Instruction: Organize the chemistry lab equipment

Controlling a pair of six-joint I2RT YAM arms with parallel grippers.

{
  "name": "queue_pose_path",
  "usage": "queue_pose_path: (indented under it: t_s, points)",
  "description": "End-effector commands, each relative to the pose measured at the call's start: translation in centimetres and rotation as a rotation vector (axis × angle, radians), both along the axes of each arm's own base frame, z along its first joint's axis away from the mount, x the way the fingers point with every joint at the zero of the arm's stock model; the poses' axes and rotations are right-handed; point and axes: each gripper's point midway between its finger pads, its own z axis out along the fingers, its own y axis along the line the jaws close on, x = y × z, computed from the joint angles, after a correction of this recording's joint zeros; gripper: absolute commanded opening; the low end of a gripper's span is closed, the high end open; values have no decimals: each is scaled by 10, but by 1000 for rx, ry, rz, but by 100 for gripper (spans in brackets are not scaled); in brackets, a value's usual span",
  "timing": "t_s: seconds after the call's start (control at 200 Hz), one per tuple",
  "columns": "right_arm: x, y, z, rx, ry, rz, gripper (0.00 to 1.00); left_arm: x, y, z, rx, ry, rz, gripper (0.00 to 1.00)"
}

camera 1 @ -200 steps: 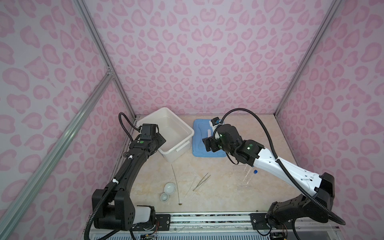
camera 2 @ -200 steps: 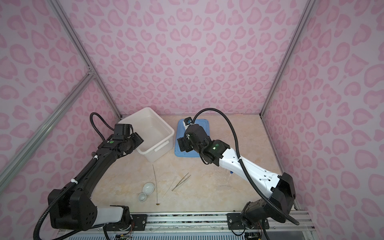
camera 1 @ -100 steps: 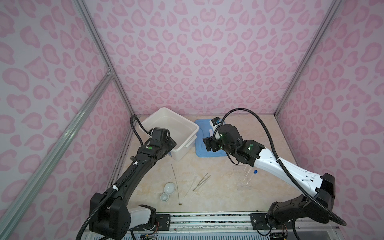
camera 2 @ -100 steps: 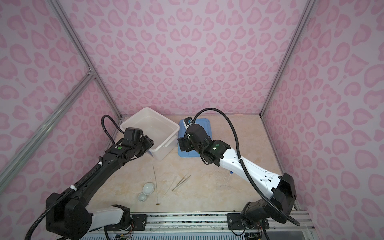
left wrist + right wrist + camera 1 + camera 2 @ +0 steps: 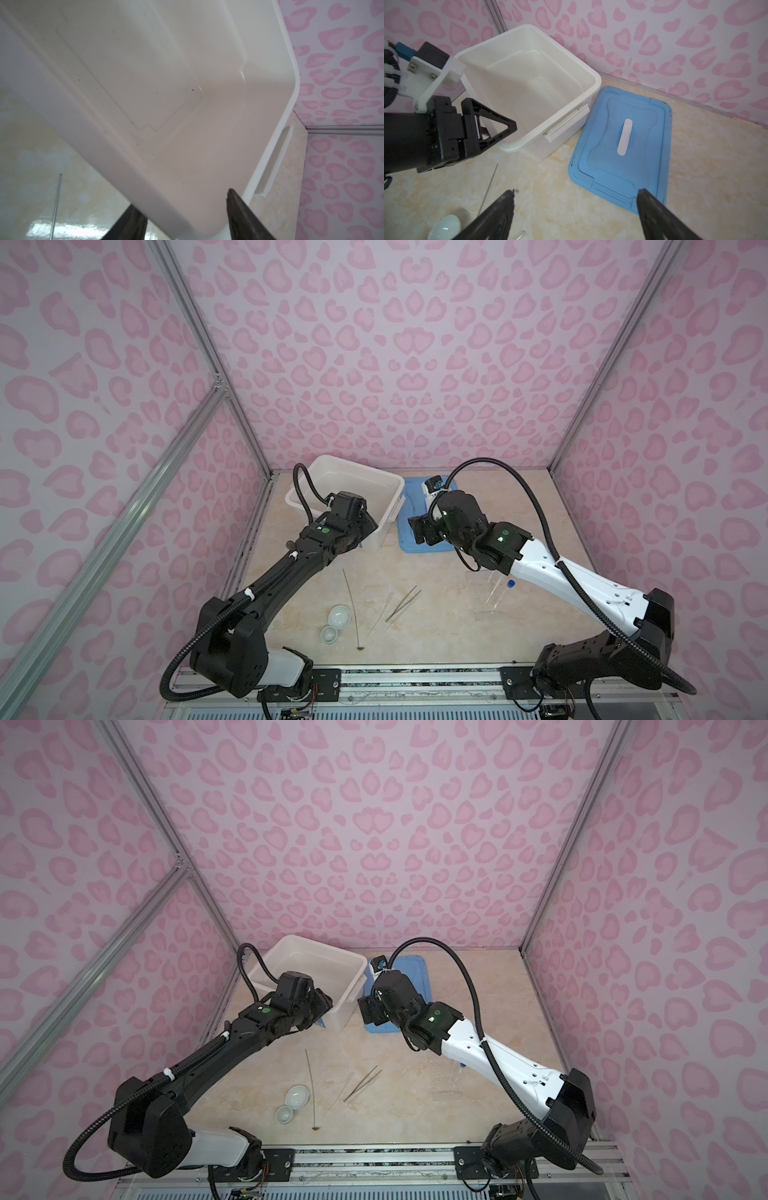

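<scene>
My left gripper [image 5: 365,526] straddles the near corner of the white bin [image 5: 353,483], one finger [image 5: 236,207] inside and one outside under the rim, part open. My right gripper [image 5: 419,529] hovers open and empty over the near left corner of the blue lid [image 5: 623,166]. On the table in front lie a long thin rod [image 5: 351,605], metal tweezers [image 5: 403,603] and two white round dishes [image 5: 338,616] [image 5: 328,634]. A blue-capped tube [image 5: 510,583] shows in the clear rack [image 5: 494,599] beside the right forearm.
The blue lid [image 5: 415,499] lies flat just right of the bin, close against it. The bin [image 5: 529,31] holds nothing. Pink patterned walls close in the back and both sides. The rod [image 5: 56,203] reaches close to the bin's near side.
My left gripper has swung to the right along the bin's near side, and the bin has slid right, up to the blue lid. The right arm has hardly moved.
</scene>
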Motion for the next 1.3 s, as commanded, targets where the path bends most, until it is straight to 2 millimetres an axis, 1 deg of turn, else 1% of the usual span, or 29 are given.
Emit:
queue_pose_path:
  t_s: [0.0,0.075,0.155,0.29,0.345,0.415,0.495,0.62,0.69,0.73,0.785,0.865,0.92,0.955,0.975,0.98,0.99,1.0,1.005,1.035,1.075,1.13,1.295]
  points:
    - [2,-3,6,7,-30,-19,93,15,-26,21,-58,-78,-21,61]
    - [2,-6,6,5,-35,-26,92,17,-44,18,-72,-68,-52,58]
    - [1,-9,8,8,-41,-32,92,19,-57,18,-79,-70,-71,58]
    - [0,-16,11,11,-55,-51,92,26,-74,24,-100,-77,-117,58]
    - [0,-18,13,14,-60,-56,92,26,-80,31,-110,-95,-151,60]
    - [-1,-22,15,15,-69,-71,92,24,-82,41,-93,-118,-201,60]
    - [-1,-28,20,30,-83,-87,92,17,-83,50,-76,-147,-266,63]
    - [0,-36,23,71,-86,-106,93,1,-81,64,-52,-198,-368,73]
    - [1,-39,23,90,-80,-110,93,-8,-80,78,-44,-241,-438,78]
    - [1,-40,24,93,-82,-112,93,-12,-75,86,-20,-263,-463,80]
    - [1,-41,23,94,-82,-113,93,-15,-66,98,4,-296,-480,83]
    - [1,-41,25,100,-83,-112,93,-16,-49,120,1,-357,-505,83]
    - [1,-40,25,101,-81,-107,94,-10,-26,134,31,-380,-475,84]
    - [2,-39,24,103,-77,-104,93,-4,-8,141,61,-384,-447,84]
    - [2,-38,24,103,-75,-101,94,0,3,139,81,-373,-429,84]
    - [2,-38,24,104,-75,-100,94,1,6,145,83,-384,-424,84]
    - [2,-37,24,106,-73,-96,94,2,8,150,90,-393,-424,85]
    - [2,-36,25,106,-72,-93,94,6,17,152,99,-395,-407,85]
    - [2,-36,24,105,-71,-92,94,5,16,153,101,-395,-410,85]
    - [2,-34,25,106,-68,-83,94,13,32,156,131,-394,-388,85]
    - [3,-32,24,101,-63,-77,94,23,53,153,186,-369,-345,85]
    - [4,-28,24,102,-59,-68,94,38,84,144,286,-321,-275,85]
    - [6,-19,23,101,-37,-43,94,79,153,107,397,-209,-100,85]
